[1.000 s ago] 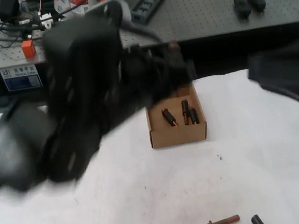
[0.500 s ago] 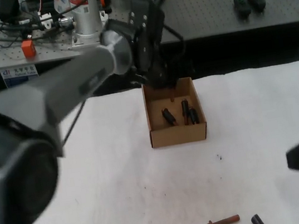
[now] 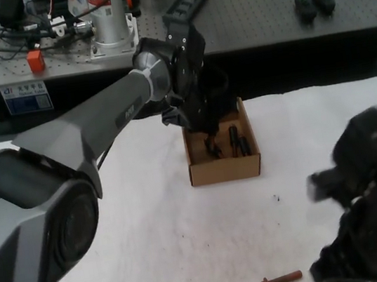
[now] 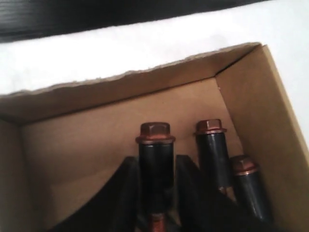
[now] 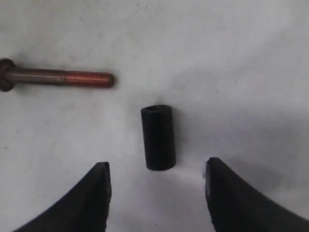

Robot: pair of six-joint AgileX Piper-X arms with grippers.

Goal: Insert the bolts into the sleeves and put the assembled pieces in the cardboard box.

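Two arms are working over a white cloth (image 3: 154, 245); high view first. The left arm is spanning from the near left to the cardboard box (image 3: 225, 169), which is sitting on the cloth on the near side of the dark bench (image 3: 261, 9). The left gripper (image 3: 207, 135) is hanging inside the box's left half, beside finished pieces (image 3: 238, 140) lying on its floor. The right arm is sitting at the near right, blurred. A loose bolt (image 3: 282, 281) is lying on the cloth just beside it, well apart from the box.

Left wrist view: the left gripper is clenching an assembled piece (image 4: 155, 162), a black sleeve with a copper bolt head at its far end, and a finger (image 4: 126, 193) is pressing on each flank. Two finished pieces are lying side by side just beside it, toward the box's side wall.

Right wrist view: the right gripper (image 5: 157, 174) is hanging released, fingers spread wide above the cloth. An empty sleeve (image 5: 158, 137) is lying between them, touching neither. The loose bolt is lying crosswise near the sleeve, not touching it.
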